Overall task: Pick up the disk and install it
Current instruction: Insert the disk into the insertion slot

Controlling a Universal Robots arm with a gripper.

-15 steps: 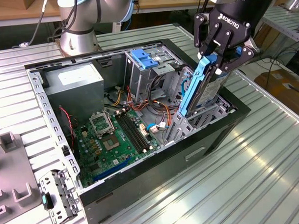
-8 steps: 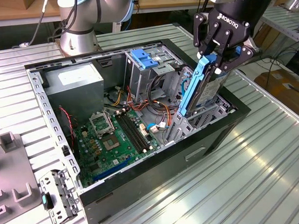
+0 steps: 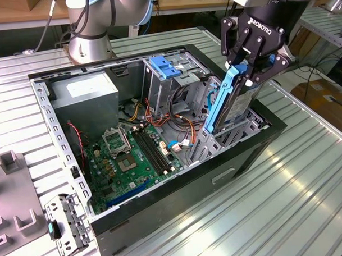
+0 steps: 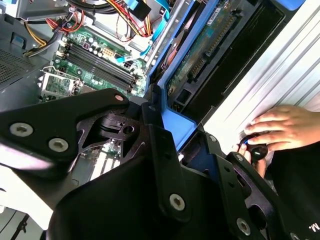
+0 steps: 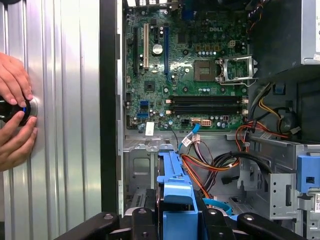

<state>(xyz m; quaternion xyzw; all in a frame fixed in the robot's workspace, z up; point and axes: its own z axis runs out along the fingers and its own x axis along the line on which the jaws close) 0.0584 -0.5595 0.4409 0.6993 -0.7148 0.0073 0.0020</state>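
Observation:
In the exterior view the disk (image 3: 222,106), a dark drive in bright blue rails, stands steeply tilted at the open computer case's (image 3: 42,107) right end. Its lower end sits inside the metal drive bay (image 3: 241,128). My black gripper (image 3: 252,66) is shut on the disk's upper end from above. In the second wrist view the fingers (image 4: 159,145) clamp the blue rail of the disk (image 4: 197,47). The first wrist view shows the disk's blue rail (image 5: 172,182) running away from the gripper (image 5: 176,216) toward the motherboard (image 5: 185,75).
A paler blue bracket (image 3: 164,66) tops the other bay. Orange and red cables (image 3: 173,119) lie beside the disk. A person's hands (image 5: 12,115) hold a small black knob on the ribbed table outside the case. A grey tray (image 3: 16,212) and a loose metal part (image 3: 65,224) lie at the exterior view's left.

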